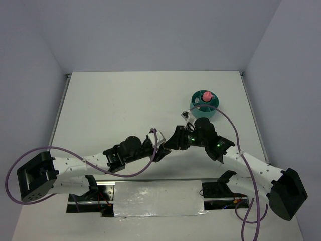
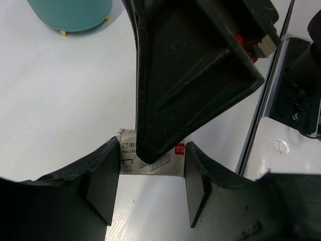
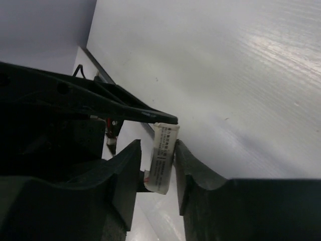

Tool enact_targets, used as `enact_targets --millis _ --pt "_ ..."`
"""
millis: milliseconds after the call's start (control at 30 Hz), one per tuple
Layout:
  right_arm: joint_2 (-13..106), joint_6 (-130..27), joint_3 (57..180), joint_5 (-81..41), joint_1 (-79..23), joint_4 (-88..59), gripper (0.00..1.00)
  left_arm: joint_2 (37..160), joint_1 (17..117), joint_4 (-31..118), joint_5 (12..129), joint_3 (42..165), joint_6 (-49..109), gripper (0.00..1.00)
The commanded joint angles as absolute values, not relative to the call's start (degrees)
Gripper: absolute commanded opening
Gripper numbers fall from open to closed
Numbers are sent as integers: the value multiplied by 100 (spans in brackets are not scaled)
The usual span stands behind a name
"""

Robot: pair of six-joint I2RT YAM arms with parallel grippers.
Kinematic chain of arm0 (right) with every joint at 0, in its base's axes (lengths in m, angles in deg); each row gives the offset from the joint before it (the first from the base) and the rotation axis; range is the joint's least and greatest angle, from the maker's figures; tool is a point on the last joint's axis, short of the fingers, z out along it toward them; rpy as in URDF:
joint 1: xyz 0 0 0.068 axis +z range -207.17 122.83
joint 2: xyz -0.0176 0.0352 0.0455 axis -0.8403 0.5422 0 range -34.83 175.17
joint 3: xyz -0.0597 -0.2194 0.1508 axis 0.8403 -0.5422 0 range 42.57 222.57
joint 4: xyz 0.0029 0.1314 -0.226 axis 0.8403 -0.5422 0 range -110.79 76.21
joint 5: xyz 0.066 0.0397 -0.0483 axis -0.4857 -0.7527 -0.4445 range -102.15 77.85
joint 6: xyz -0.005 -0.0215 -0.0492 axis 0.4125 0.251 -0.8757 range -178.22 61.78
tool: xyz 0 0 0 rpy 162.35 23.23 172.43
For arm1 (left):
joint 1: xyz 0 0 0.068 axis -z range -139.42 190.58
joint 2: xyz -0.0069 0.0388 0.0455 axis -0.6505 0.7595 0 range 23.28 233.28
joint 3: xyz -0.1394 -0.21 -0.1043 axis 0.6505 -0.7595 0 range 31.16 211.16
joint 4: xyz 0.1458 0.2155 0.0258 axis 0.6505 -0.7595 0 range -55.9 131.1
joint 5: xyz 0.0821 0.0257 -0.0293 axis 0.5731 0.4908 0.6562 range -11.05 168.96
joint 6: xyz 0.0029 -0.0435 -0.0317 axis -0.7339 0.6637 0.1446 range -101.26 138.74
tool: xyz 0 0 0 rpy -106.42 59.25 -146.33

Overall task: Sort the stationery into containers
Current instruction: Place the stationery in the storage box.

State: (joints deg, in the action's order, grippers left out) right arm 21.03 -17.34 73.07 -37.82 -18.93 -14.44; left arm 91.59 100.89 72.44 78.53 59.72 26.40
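A small white staple box [image 2: 159, 164] with printed staples on it sits between my left gripper's [image 2: 151, 173] fingertips, held above the white table. One finger of my right gripper lies across the box's upper part in the left wrist view. In the right wrist view the box [image 3: 164, 158] stands edge-on between my right gripper's [image 3: 157, 153] jaws. It touches the right finger, with a gap on the left. The round teal tub [image 1: 204, 105] stands at the back right with a pink piece [image 1: 205, 95] in its centre. Both grippers meet mid-table [image 1: 165, 143], where the box is hidden.
The teal tub's ribbed wall and small gold feet [image 2: 70, 15] show at the top left of the left wrist view. A metal rail and black mounting hardware [image 2: 301, 85] run along the table's near edge. White walls enclose the table on three sides.
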Motion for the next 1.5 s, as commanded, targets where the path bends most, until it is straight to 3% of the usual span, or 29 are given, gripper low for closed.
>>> enact_targets --millis 0,33,133,267,367,400,433,467,667,900,1067,1233,1467 --pt "2107 -1674 7193 -4168 -1823 -826 38 9245 10122 7644 7763 6262 2533 32" --pt "2081 -1639 7167 -4194 -1832 -808 21 9254 10122 7652 7807 6271 2542 32" --pt "1931 -1612 7114 -4168 -1832 -773 3 9280 10122 7635 7904 6315 2586 31" --pt "1870 -1718 7166 -4107 -1823 -1001 0 9271 10122 7565 8290 6394 2621 37" --pt "1782 -1788 7210 -3993 -1841 -1107 0 9262 10122 7494 8449 6456 2752 64" --pt "1756 -1806 7219 -3949 -1841 -1124 0 9271 10122 7451 8606 6482 2840 84" --pt "1686 -1815 7228 -3888 -1841 -1151 0 9271 10122 7355 8651 6526 2867 96" --pt "1659 -1867 7263 -3748 -1858 -1246 0 9271 10122 7293 8730 6552 2937 99" --pt "1632 -2175 7430 -3369 -2305 -1740 0 9044 10096 6362 9362 6728 3568 99" --pt "1606 -2614 7825 -2860 -3826 -2389 0 8384 10043 4192 10418 6851 4905 99" --pt "1738 -3036 8659 -1569 -4494 -3215 0 7892 9789 1657 11068 7324 6188 99" --pt "1791 -3019 9161 -294 -5231 -3401 0 7261 9771 367 11341 7554 6576 99" --pt "2914 -3238 9881 -667 -6224 -2971 0 6714 9806 -458 11243 8169 6427 99"
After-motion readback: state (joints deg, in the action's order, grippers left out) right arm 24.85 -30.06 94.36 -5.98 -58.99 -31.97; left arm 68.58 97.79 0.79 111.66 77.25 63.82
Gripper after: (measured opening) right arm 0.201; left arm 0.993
